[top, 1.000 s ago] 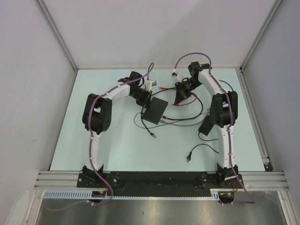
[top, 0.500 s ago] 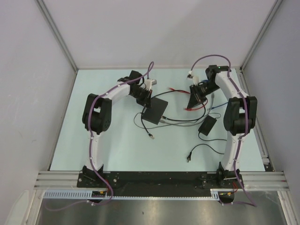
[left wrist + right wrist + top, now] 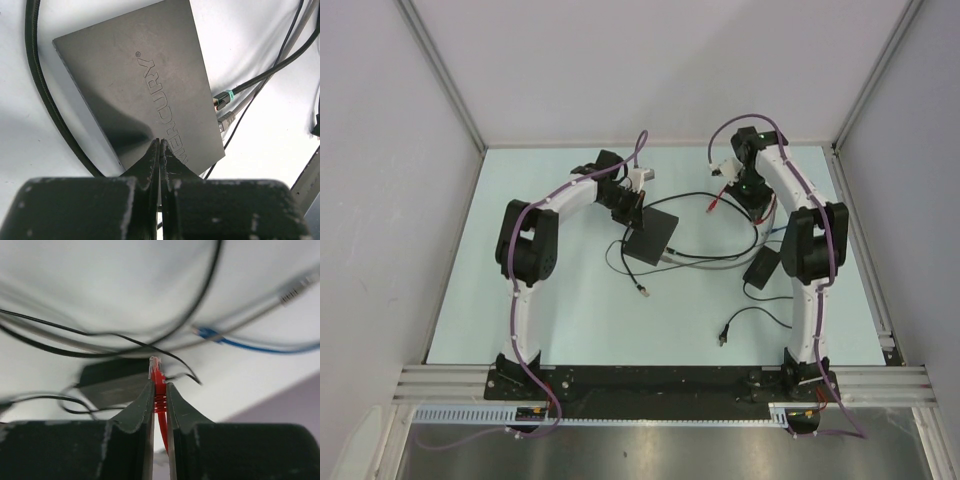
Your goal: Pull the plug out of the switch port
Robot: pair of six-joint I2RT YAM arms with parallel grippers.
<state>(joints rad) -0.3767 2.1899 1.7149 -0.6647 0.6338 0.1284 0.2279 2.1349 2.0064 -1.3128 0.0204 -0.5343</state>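
Pale blue tabletop point(image 3: 570, 300) holds the flat matte-black rectangular switch point(image 3: 140, 85) near its middle, with a green-collared black connector point(image 3: 223, 97) and a grey connector point(image 3: 227, 118) seated in its side. Our left gripper point(image 3: 159, 145), jaws pressed together, rests its tips on the switch's top. Well apart to the right, our right gripper point(image 3: 159, 390) pinches the red cable's clear-tipped plug point(image 3: 155, 365), which is free of any socket.

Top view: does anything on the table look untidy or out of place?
Yes. Loose cables cross each other between the switch and the adapter brick, and one black lead ends unplugged near the front. Nothing looks damaged or spilled.
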